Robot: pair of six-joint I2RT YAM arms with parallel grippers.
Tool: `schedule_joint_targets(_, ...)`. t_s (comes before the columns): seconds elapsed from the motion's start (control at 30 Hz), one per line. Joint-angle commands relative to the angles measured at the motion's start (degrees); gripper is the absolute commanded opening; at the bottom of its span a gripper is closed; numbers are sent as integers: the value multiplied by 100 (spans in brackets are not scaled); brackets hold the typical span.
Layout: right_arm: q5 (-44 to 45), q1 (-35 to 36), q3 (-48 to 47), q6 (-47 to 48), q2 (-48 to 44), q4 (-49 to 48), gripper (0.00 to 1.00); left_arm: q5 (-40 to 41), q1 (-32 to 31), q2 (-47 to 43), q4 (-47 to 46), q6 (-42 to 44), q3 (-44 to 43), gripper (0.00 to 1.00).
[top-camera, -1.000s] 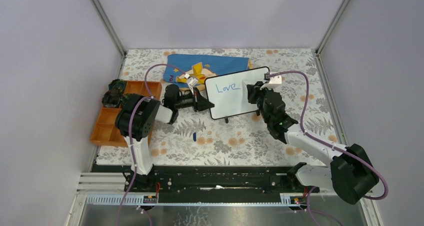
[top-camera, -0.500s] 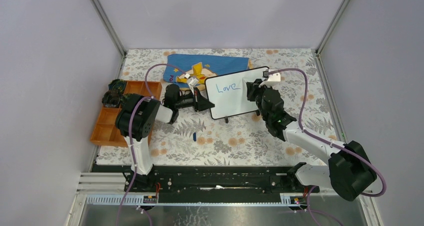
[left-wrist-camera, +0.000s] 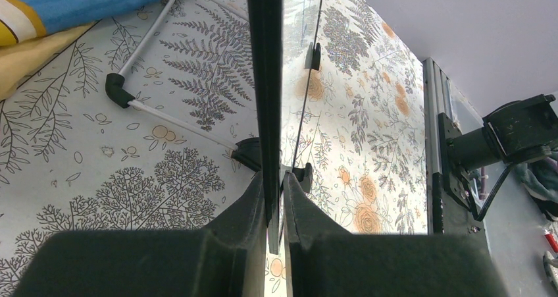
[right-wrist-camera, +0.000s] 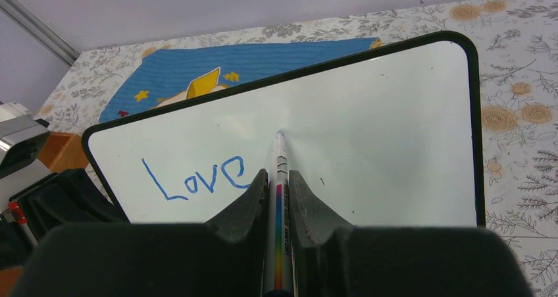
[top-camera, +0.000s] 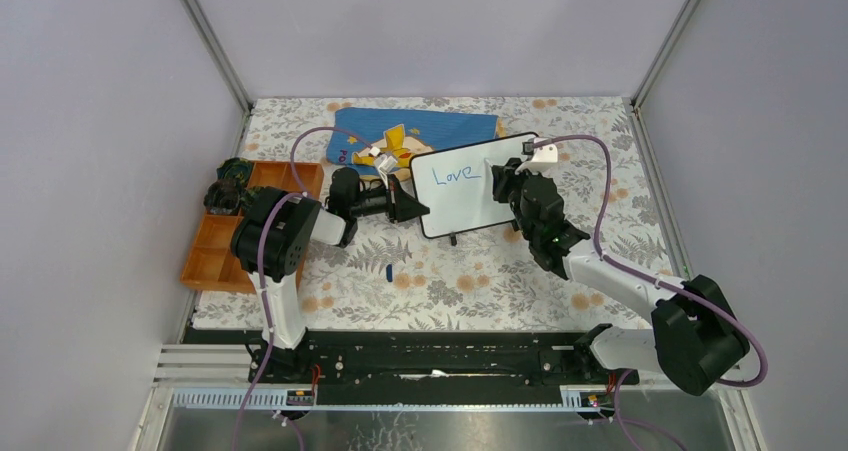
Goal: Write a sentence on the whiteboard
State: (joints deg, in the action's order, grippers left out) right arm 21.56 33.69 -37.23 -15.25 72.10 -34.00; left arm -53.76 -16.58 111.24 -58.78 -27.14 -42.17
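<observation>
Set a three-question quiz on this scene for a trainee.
1. True or false: the right arm's fingers hold a marker pointed at the whiteboard.
2. What word does the blue writing spell?
3. What do the left arm's fingers clamp? A) the whiteboard's edge B) the blue cloth C) the orange tray

Key: 1 true; 2 "Love"; 3 A.
</observation>
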Motion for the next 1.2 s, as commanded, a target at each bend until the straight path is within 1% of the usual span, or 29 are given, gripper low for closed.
schedule_joint_targets(0.0, 140, -38, -218, 6, 41, -113, 0, 195, -184, 144, 872, 437, 87, 0)
schedule_joint_targets(0.5, 209, -37, -36, -96, -41, 121, 0, 238, -205, 142, 970, 480, 67, 0)
schedule_joint_targets(1.17, -23, -37, 445, -320, -292, 395, 0, 307, -284, 47, 1173, 624, 50, 0)
